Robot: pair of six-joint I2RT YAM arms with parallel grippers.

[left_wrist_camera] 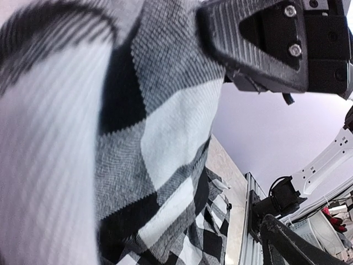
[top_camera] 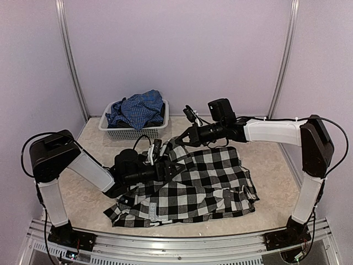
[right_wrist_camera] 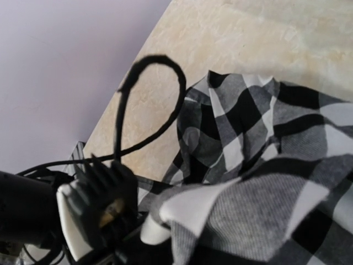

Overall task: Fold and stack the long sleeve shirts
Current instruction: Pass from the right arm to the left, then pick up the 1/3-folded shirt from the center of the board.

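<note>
Across the middle of the table (top_camera: pixel 270 165) lies the check shirt (top_camera: pixel 204 187), black and white, spread wide but rumpled, its near edge bunched toward the arms' bases and a strip with white letters showing at the near left. At its far left corner the cloth is pulled up off the surface into a peak, and both grippers meet there, close together. The left gripper (top_camera: pixel 168 165) reaches in low from the left; in its wrist view the check shirt (left_wrist_camera: pixel 165 138) fills most of the picture, hanging right across the lens, with one black ribbed finger (left_wrist_camera: pixel 253 44) pressed against the fabric at the upper right and the other hidden behind the cloth – the jaws are wide open. The right gripper (top_camera: pixel 182 141) comes in from the far right, its tips at the top of the raised corner. In its wrist view a lifted fold of the check shirt (right_wrist_camera: pixel 248 127) covers the lower right and hides the fingers, but those jaws are closed. A black cable (right_wrist_camera: pixel 156 59) loops up over the bare table behind the fold. At the far left stands a white mesh basket (top_camera: pixel 132 132), apart from the check shirt – the blue shirt (top_camera: pixel 138 107) is heaped inside it, crumpled.
</note>
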